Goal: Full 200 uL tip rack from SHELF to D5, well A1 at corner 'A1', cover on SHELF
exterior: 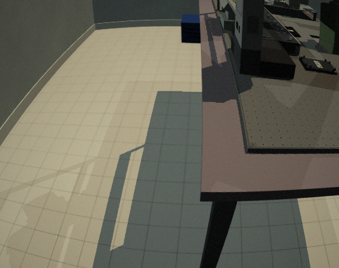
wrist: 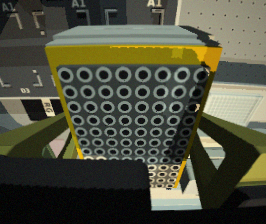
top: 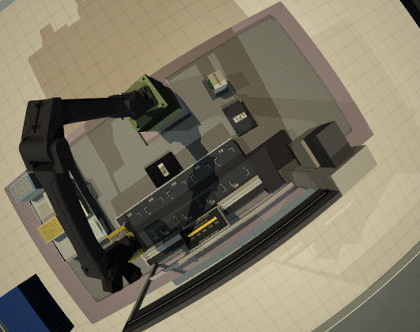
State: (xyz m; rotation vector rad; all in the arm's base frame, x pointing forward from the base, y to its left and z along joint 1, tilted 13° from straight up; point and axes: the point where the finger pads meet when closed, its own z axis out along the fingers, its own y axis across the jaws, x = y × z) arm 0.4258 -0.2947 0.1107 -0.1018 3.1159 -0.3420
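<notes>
While my gripper point(wrist: 133, 111) clamps the yellow tip rack point(wrist: 130, 110) wide across its sides, aloft near the deck's point(top: 225, 156) left end, any slip could tilt it past the brackets point(wrist: 23, 20).
</notes>
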